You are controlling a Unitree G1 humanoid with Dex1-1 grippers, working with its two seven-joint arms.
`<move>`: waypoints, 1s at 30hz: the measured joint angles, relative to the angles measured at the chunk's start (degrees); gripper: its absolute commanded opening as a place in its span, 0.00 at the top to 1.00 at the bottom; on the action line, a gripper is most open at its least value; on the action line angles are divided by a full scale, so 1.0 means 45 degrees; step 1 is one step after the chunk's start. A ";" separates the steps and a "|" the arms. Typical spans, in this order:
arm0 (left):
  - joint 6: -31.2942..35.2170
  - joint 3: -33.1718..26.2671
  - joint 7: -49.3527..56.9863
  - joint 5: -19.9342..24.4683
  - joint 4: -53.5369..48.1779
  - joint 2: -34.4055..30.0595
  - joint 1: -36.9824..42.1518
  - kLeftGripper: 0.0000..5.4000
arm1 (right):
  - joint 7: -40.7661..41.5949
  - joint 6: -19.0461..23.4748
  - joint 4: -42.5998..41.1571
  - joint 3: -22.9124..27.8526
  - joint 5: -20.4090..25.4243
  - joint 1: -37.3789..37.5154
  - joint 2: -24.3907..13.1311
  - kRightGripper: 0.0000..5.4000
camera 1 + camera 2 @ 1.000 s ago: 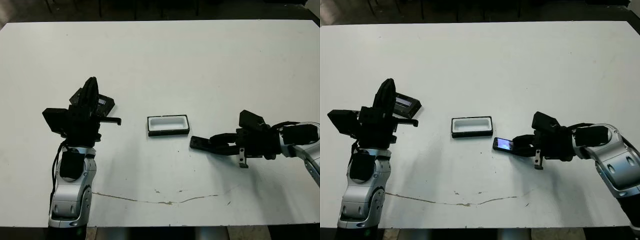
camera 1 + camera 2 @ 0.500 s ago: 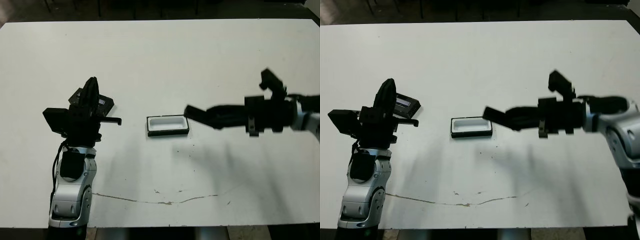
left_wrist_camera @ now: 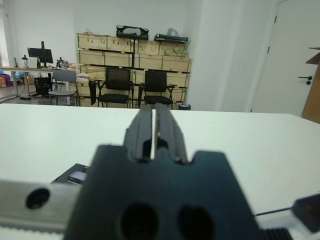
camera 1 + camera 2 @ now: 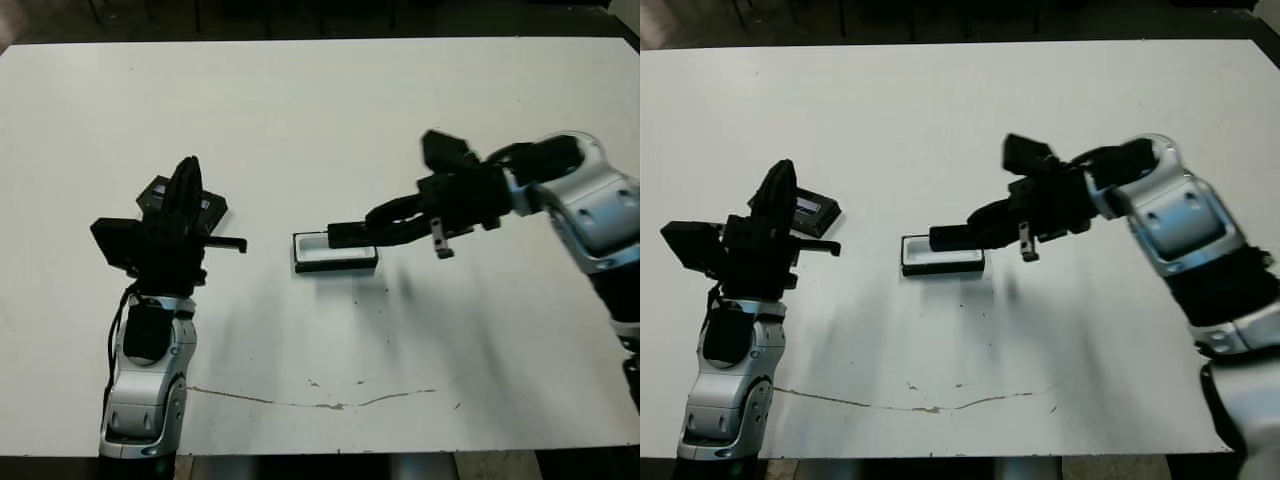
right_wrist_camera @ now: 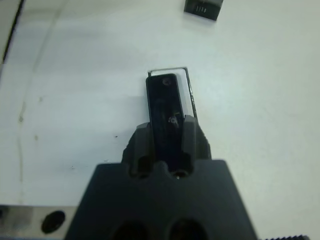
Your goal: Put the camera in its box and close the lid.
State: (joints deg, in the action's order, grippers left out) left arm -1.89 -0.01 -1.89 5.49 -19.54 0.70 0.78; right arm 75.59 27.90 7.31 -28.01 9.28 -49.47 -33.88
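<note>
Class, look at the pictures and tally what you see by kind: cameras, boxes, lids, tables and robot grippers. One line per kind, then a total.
Cameras: 1, the camera, held by the right gripper over the box
Boxes: 1, the box
Lids: 1, the lid
Tables: 1, the white table
Grippers: 2, right gripper and left gripper
Total: 6

Black camera (image 5: 164, 107), box (image 4: 336, 262) black w/ white lining (white table (image 4: 320, 110)), black lid (image 4: 805, 212).
</note>
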 measured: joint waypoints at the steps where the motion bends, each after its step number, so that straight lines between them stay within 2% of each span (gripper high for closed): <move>1: 0.0000 -0.0004 0.0012 -0.0002 0.0000 0.0000 -0.0008 1.00 | 0.0006 -0.0083 0.0198 -0.0145 -0.0266 -0.0122 0.0120 0.96; 5: -0.0003 -0.0025 0.0034 0.0008 -0.0004 0.0004 -0.0032 1.00 | 0.0129 -0.0535 0.1259 -0.0617 -0.1156 -0.0709 0.0602 0.96; 13: -0.0004 -0.0055 0.0031 0.0016 0.0002 0.0000 -0.0036 1.00 | 0.0364 -0.1779 0.2720 -0.0657 -0.1910 -0.1097 0.1471 0.96; 30: -0.0003 0.0022 0.0036 -0.0042 0.0009 0.0001 -0.0025 1.00 | 0.0758 -0.1515 0.3194 -0.0372 -0.2170 -0.1551 0.2195 0.96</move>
State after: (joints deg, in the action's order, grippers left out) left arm -1.90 0.09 -1.73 5.30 -19.50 0.70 0.67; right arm 79.00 21.08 21.68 -29.68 -0.49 -56.45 -24.00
